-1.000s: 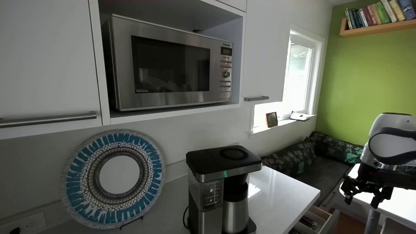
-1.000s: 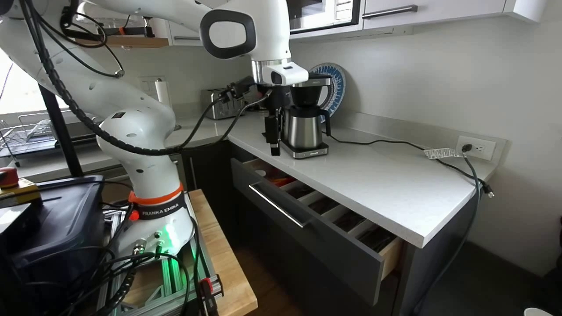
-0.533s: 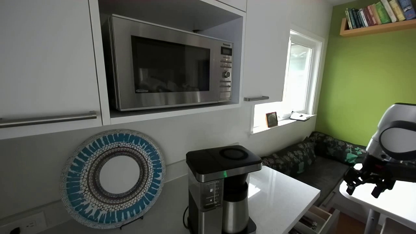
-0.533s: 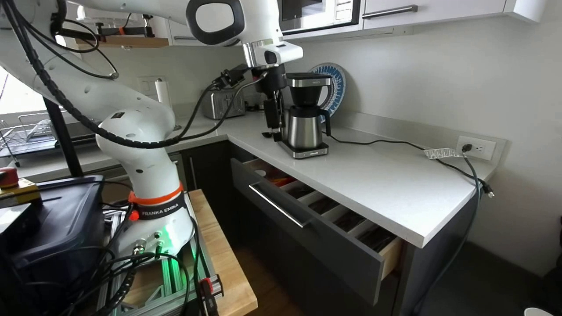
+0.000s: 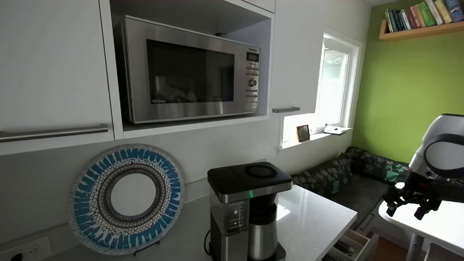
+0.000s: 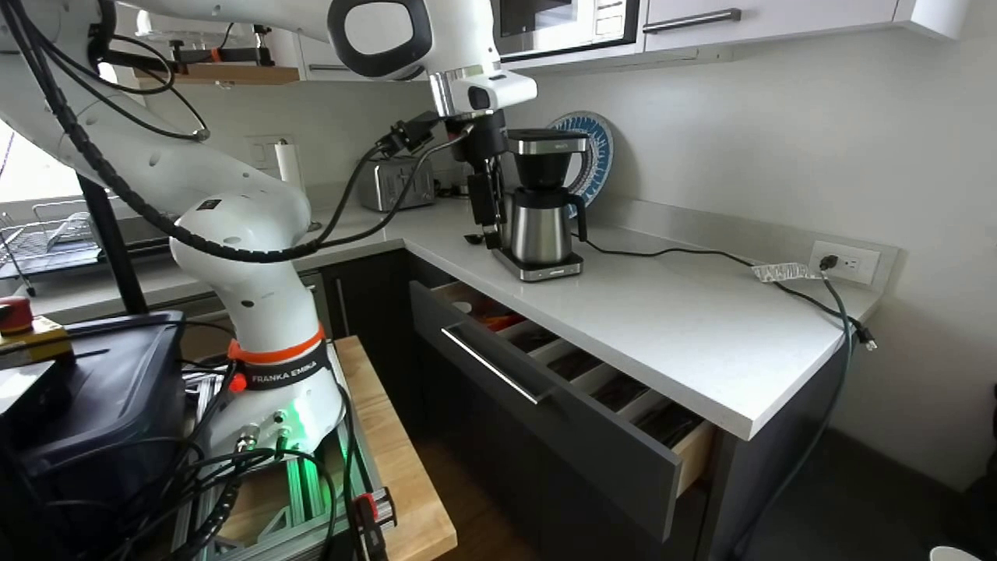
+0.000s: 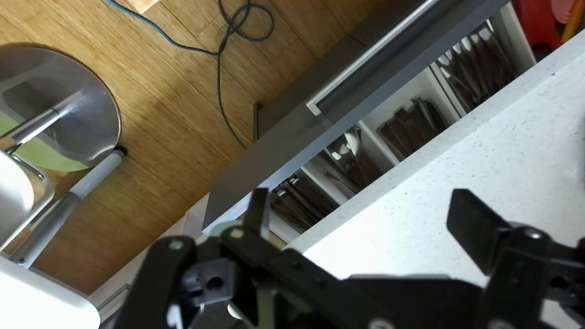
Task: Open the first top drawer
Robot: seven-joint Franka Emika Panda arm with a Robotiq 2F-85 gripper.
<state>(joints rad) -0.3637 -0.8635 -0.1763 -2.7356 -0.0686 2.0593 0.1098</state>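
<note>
Upper middle of the wrist view, handle point(image 7: 365, 58): straight metal bar, square bend at its lower end. Long axis diagonal, near frame centre to the top edge right of middle. Lies up-frame of the tool point(image 7: 361, 219), well apart, no contact.
Tool: fingers point(image 7: 477, 228) spread, nothing held. They line up left-right across the lower half, oblique to the bar.
Drawer point(image 6: 600, 452): lower middle of an exterior view, partly out from under the table point(image 6: 670, 327). My read: task not done yet.
Pull: more travel is wanted; a grip on the bar likely needs a wrist turn and a move up-frame in the wrist view, past the table edge and down; then pull towards upper left there.
Drawer front: flat panel, dark grey, matt, crisp edges. Pale wood at its side.
Dividers point(image 7: 378, 145): white, straight, parallel. Slim pieces point(image 7: 409, 130) between them, some shiny; cutlery by the look.
Table: white slab, fine dark speckle, squared edge, glossy.
Coffee maker point(image 6: 544, 222): black and brushed steel, round jug. Tool overlaps its left side in an exterior view; contact can't be told.
Floor point(image 7: 160, 91): warm wood planks, satin.
</note>
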